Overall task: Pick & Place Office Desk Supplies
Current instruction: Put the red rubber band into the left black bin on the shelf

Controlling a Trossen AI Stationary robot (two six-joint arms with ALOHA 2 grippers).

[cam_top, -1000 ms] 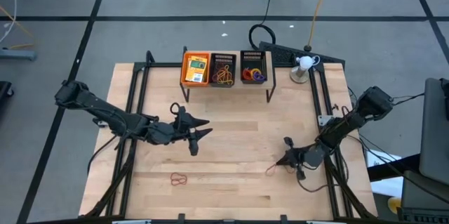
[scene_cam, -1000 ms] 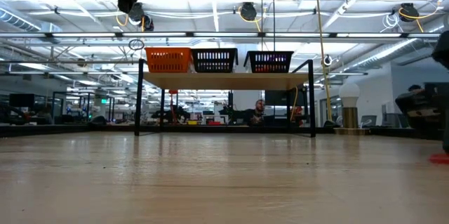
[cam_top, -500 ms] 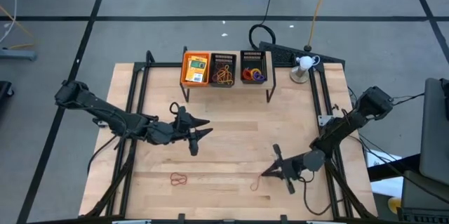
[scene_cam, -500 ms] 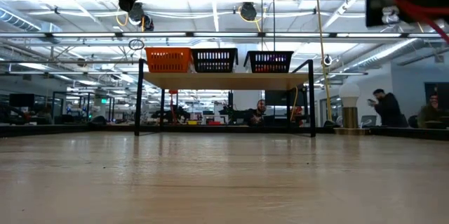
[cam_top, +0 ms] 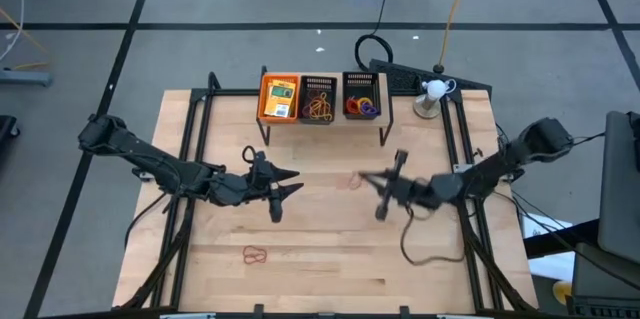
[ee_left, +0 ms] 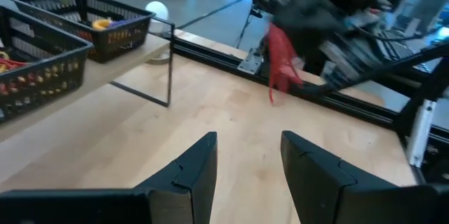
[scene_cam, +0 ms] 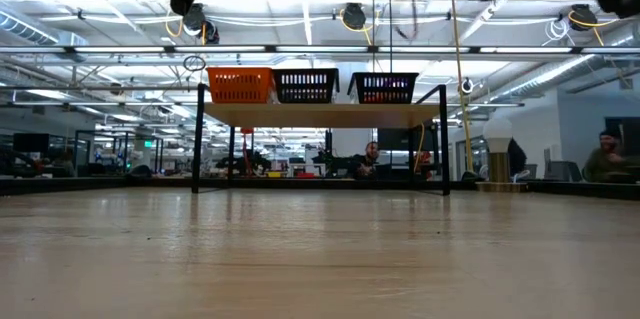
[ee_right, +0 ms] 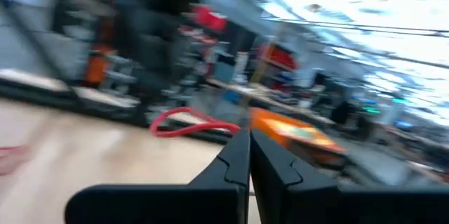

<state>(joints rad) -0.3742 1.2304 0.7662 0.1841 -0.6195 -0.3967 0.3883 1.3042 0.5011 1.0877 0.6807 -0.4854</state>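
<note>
My right gripper (cam_top: pixel 364 178) hangs high over the table's middle, shut on a red rubber band (ee_left: pixel 279 61); the band also shows ahead of the fingers in the right wrist view (ee_right: pixel 188 123). My left gripper (cam_top: pixel 289 183) waits open and empty above the table left of centre, its fingers (ee_left: pixel 200 157) pointing toward the right arm. A second red-brown rubber band (cam_top: pixel 254 254) lies flat on the table near the front. An orange tray (cam_top: pixel 279 97) with a yellow-orange packet and two black trays (cam_top: pixel 318 99) (cam_top: pixel 361 95) stand on a raised shelf at the far edge. My right gripper pinches the rubber band at one spot of its loop (ee_right: pixel 231 130) between its two shut fingertips. The fingers lie roughly level and point toward the table's left. The rest of the loop (ee_left: pixel 275 87) droops slack below the fingers, lifted clear of the table.
The shelf's thin black legs (cam_top: pixel 384 129) stand on the far part of the table. A white lamp (cam_top: pixel 433 90) stands at the far right corner. Black frame rails run along the table's left and right sides. Bare wood lies between the arms and the near edge.
My right gripper, shut throughout, has risen from the table near its right front with the rubber band and swung toward the far edge and centre, tipping up and rolling. The band, first trailing on the wood, now hangs clear.
</note>
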